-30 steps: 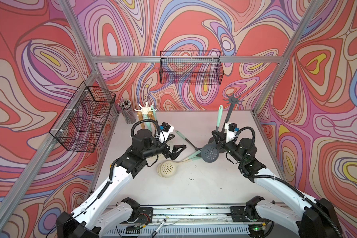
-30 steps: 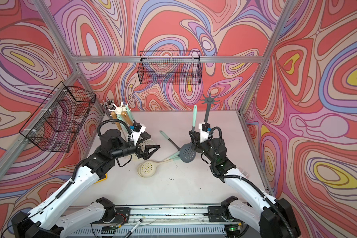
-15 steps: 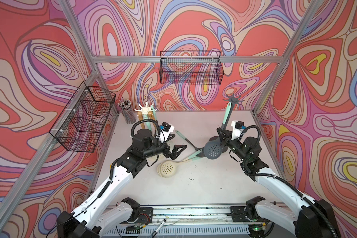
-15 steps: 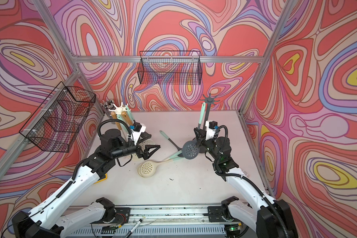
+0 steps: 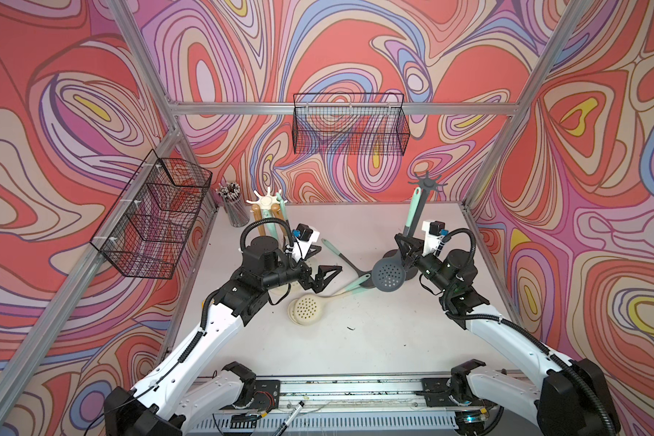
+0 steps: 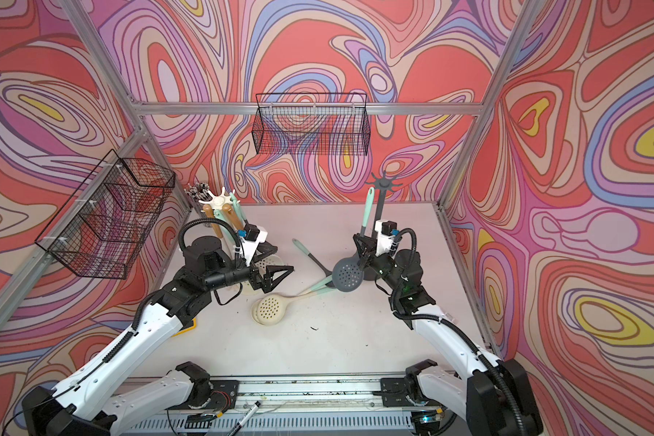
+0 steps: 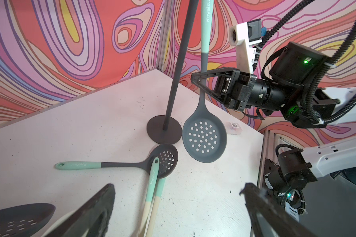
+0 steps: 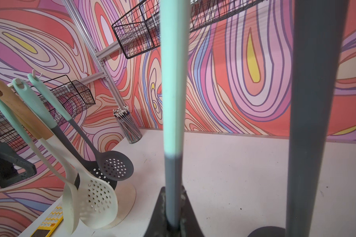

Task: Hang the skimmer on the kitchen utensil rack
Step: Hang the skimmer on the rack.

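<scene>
My left hand (image 5: pixel 329 279) hangs released over the counter (image 5: pixel 355 351), near a cream skimmer (image 5: pixel 306 310) lying flat. Farther back, my right hand (image 5: pixel 405 245) is clenched on the gray skimmer (image 5: pixel 389 276), holding it upright, mint handle up and perforated head down, just beside the pole of the dark utensil rack (image 5: pixel 426 184).

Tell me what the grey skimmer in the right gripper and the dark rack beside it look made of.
The skimmer: likely silicone, matte dark grey head with a mint handle; dull, soft-looking surface, moulded round holes.
The dark rack: probably coated metal, possibly plastic; matte charcoal, thin straight pole on a flat round base, no gloss to settle it.
</scene>
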Tool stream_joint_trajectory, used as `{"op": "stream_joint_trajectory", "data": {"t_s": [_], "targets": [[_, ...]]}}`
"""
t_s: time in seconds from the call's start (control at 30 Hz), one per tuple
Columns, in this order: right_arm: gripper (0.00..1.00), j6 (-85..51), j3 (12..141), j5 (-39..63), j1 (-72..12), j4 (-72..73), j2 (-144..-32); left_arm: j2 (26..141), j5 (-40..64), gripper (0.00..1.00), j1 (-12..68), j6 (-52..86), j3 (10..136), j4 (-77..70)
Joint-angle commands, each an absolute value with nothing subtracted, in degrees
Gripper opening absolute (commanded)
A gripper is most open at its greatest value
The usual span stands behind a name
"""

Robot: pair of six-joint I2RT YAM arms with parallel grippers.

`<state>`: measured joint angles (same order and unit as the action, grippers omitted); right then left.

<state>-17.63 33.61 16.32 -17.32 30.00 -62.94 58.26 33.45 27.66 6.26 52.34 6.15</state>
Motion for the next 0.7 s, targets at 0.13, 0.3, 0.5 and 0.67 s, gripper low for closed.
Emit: {"op": "stream_joint_trajectory", "data": {"t_s": [0.13, 0.3, 0.5, 0.67], "targets": [[0.07, -17.7, 34.9, 18.2, -17.1, 31.6, -64.7, 58.7, 34.7, 1.00, 27.3, 6.8, 51.7, 5.0], [0.07, -17.9, 35.6, 19.0, -17.1, 31.7, -65.6, 58.6, 34.7, 1.00, 27.3, 6.7, 51.7, 5.1], [0.07, -17.3, 35.4, 19.2, -17.1, 30.4, -64.0, 58.6, 34.9, 1.00, 27.3, 6.7, 51.7, 5.0], [0.07, -16.5, 36.4, 19.3, -17.1, 28.9, -63.4, 58.6, 35.2, 1.00, 27.3, 6.9, 51.7, 4.9]]}}
